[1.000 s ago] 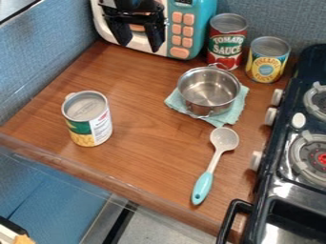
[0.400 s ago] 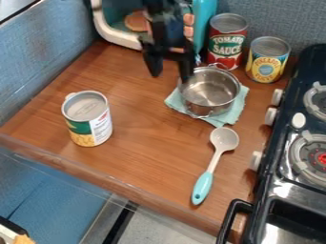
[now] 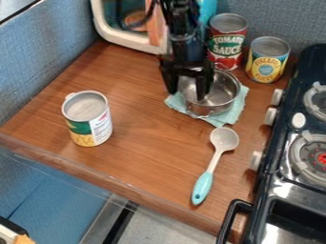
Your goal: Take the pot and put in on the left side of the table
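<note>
Left: a can (image 3: 88,119) with a green and yellow label stands upright on the wooden bench (image 3: 137,128), well apart from the pot. Behind, a toy microwave (image 3: 124,36) stands at the back. Centre: the black pincer (image 3: 187,93) hangs with its fingers apart, one at the pot's left side, the other over its opening; whether either touches metal cannot be told. Right of centre: the pot (image 3: 219,101), upright on a pale teal cloth (image 3: 238,108); in front lies a spoon (image 3: 203,186), bowl toward the cloth. Behind it, a red can (image 3: 227,40); further right, a yellow-and-blue can (image 3: 267,62) and a black stove (image 3: 278,183).
</note>
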Tool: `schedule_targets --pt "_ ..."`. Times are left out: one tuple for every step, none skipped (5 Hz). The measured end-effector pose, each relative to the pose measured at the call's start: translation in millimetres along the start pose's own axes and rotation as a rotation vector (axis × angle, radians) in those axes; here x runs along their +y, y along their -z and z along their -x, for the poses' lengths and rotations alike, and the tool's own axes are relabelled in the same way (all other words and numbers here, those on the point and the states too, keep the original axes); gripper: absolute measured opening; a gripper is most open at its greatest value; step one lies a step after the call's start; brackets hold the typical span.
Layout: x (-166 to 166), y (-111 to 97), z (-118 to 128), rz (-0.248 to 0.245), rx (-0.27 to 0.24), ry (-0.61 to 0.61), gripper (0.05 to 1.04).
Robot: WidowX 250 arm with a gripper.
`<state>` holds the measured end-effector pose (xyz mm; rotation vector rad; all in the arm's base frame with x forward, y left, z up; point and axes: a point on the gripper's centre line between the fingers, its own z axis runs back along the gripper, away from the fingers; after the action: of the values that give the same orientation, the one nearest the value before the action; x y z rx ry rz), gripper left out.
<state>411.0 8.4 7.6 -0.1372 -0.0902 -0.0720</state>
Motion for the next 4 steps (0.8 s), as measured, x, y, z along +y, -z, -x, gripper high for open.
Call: schedule_targets --pt "-0.1 -0.9 -1.7 0.0 -0.006 0.006 0.659" --pt "1.0 -0.3 -0.7 -0.006 0.0 0.006 0.361" --pt "2.8 -0.4 0.0 -0.017 0.004 0.003 0.154" --pt "3.8 -0.3 0.8 -0.027 0.01 -0.003 0.118"
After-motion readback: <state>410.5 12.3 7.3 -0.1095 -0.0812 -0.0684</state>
